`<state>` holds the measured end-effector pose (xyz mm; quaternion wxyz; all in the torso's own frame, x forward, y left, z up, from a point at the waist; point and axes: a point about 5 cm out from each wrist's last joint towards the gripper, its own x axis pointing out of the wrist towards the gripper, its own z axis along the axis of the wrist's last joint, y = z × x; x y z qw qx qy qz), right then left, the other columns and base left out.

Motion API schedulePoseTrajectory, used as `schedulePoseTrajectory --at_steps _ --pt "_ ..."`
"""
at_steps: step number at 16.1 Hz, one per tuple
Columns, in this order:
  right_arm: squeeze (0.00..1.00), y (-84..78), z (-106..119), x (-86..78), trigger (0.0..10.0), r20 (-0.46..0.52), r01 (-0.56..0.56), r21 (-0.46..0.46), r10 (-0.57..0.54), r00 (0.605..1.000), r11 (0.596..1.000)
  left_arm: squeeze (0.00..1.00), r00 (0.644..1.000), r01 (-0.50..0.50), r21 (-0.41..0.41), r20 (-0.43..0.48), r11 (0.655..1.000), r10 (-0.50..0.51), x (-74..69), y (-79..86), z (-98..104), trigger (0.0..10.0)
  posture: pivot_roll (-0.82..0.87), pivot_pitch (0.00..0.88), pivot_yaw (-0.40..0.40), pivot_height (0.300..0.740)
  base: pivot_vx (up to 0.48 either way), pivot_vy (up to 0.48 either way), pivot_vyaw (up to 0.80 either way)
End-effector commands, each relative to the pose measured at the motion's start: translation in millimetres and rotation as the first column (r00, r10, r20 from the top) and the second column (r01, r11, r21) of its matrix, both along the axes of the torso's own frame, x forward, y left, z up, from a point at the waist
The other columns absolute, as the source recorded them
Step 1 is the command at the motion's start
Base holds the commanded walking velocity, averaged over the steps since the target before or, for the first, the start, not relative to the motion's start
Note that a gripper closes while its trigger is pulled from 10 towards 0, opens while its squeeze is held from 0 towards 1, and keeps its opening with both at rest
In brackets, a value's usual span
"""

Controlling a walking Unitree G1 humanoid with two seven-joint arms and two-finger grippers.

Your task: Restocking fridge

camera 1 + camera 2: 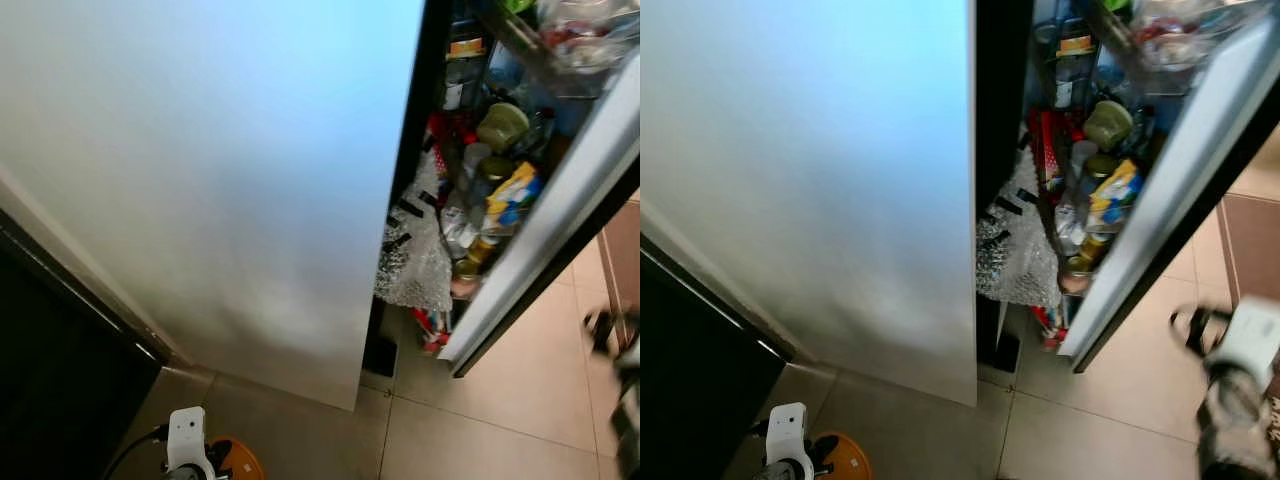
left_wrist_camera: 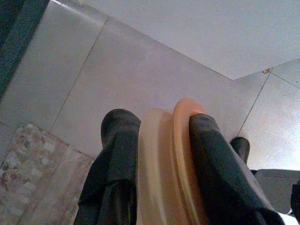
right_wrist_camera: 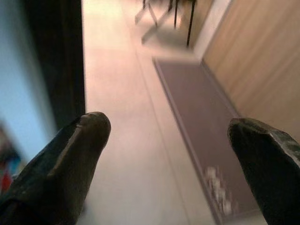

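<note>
Your left gripper [image 2: 161,187] hangs low over the floor [image 1: 500,430], its fingers clamped across a shallow round container with an orange side [image 2: 164,159], gripped edge-on so it can slide in narrow. The fridge [image 1: 200,180] stands ahead with its right door [image 1: 545,220] swung wide. The door shelves [image 1: 1095,190] are crowded with jars and bottles, so you'll likely need to hunt for a gap. Your right gripper [image 3: 168,136] hangs spread and empty near the door's outer edge, probably free to steady it.
</note>
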<state>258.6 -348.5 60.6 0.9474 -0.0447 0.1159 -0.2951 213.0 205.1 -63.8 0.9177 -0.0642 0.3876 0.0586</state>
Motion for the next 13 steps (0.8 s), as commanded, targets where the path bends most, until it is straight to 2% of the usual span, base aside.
schedulePoseTrajectory --at_steps 1,5,6,7,8,9,10,11,12,13 --pt "0.0 8.0 -23.5 -10.5 10.0 -0.078 0.012 0.052 -0.008 0.997 0.999 0.0 0.999 0.001 0.01 -0.038 1.0 -0.001 -8.7 3.3 -4.8 10.0 -0.04 0.123 0.064 0.74 0.0 0.0 0.0" --pt "0.0 36.5 -82.4 -46.9 10.0 -0.302 0.028 0.19 0.031 0.953 0.981 0.0 0.999 -0.001 0.015 -0.039 1.0 0.001 -8.8 5.9 -4.4 10.0 -0.03 0.099 0.069 0.74 0.0 0.0 0.0" --pt "0.0 56.3 -105.7 -65.0 10.0 -0.394 0.01 0.262 0.098 0.914 0.965 0.0 0.999 -0.003 0.017 -0.04 1.0 0.003 -8.9 7.1 -4.3 10.0 -0.03 0.095 0.07 0.74 0.0 0.0 0.0" --pt "0.0 70.1 -117.8 -75.4 10.0 -0.427 -0.012 0.307 0.149 0.892 0.952 0.0 0.999 -0.003 0.017 -0.041 1.0 0.004 -8.8 7.5 -4.2 10.0 -0.03 0.096 0.071 0.74 0.0 0.0 0.0" --pt "0.0 76.1 -123.5 -81.5 10.0 -0.447 -0.015 0.325 0.168 0.879 0.946 0.0 0.999 -0.002 0.017 -0.041 1.0 0.003 -8.9 7.7 -4.2 10.0 -0.03 0.092 0.074 0.74 0.0 0.0 0.0" --pt "0.0 88.9 -137.6 -100.7 10.0 -0.509 -0.009 0.353 0.2 0.837 0.936 0.0 0.999 0.001 0.015 -0.049 1.0 0.0 -10.1 7.9 -4.9 10.0 -0.04 0.082 0.082 0.74 0.0 0.0 0.0" --pt "0.0 98.0 -150.4 -124.8 10.0 -0.56 0.07 0.392 0.177 0.809 0.918 0.0 0.998 0.009 0.013 -0.057 1.0 -0.008 -11.5 7.8 -5.8 10.0 -0.04 0.076 0.087 0.74 0.0 0.0 0.0" --pt "0.0 103.5 -156.5 -137.6 10.0 -0.588 0.099 0.408 0.178 0.789 0.907 0.0 0.998 0.009 0.013 -0.059 1.0 -0.009 -12.4 8.1 -6.2 10.0 -0.03 0.071 0.092 0.74 0.0 0.0 0.0" --pt "0.0 119.1 -164.2 -150.7 10.0 -0.621 0.043 0.43 0.26 0.74 0.902 0.0 0.998 0.01 0.018 -0.062 1.0 -0.009 -13.6 10.0 -6.4 10.0 -0.04 0.069 0.096 0.74 0.0 0.0 0.0" --pt "0.0 122.7 -165.1 -151.7 10.0 -0.624 0.019 0.432 0.283 0.728 0.902 0.0 0.998 0.011 0.021 -0.063 1.0 -0.01 -13.7 10.6 -6.3 10.0 -0.04 0.069 0.096 0.74 0.0 0.0 0.0"
